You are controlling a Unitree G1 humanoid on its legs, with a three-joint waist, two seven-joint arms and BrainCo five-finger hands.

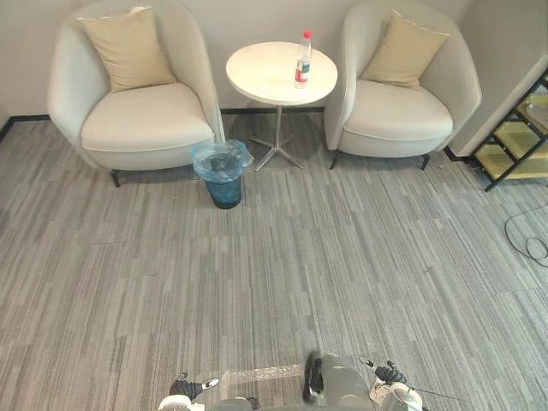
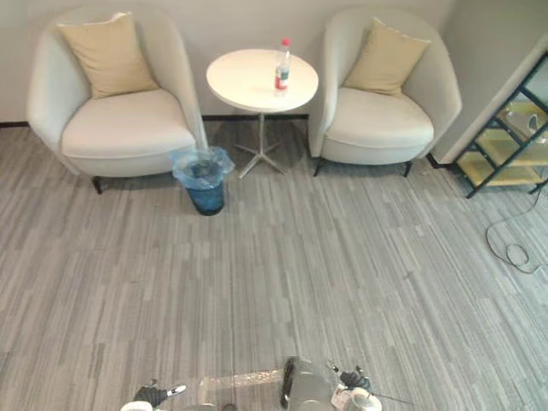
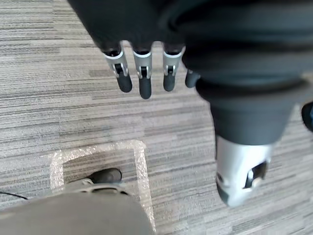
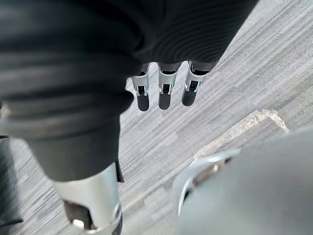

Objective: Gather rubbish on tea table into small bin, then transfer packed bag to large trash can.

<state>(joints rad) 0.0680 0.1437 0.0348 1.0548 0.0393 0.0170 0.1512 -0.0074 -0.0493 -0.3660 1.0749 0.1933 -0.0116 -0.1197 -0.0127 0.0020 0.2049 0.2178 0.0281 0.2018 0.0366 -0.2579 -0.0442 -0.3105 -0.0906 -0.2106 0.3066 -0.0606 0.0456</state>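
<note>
Left eye view, bottle: The red-capped bottle (image 1: 303,60) stood upright on the round worktop (image 1: 257,81), toward its near right edge. It was the rubbish to be gathered, and neither hand held it.
Left eye view, approach: A wide stretch of floor lay between the robot and the worktop. A poor line of walk could leave the bottle out of reach on the far side of the top.
Right eye view, small bin: The small bin (image 2: 204,184), lined with a blue bag, stood on the floor just beside the left armchair (image 2: 120,120) and near the pedestal (image 2: 259,145). A step placed too close could tip it or tread on the bag's loose rim.
Right eye view, pedestal: The worktop rested on one thin stem with spread feet. A bump from a leg or arm could probably rock the top, and the tall, narrow bottle would likely topple and roll off.
Left wrist view, left hand: The left hand (image 3: 142,73) hung above the floor, fingers straight and spread, empty, over a tape mark (image 3: 142,166).
Right wrist view, right hand: The right hand (image 4: 165,93) hung likewise, fingers straight and holding nothing. The bottle looked smooth, so an off-centre grasp could let it slip.
</note>
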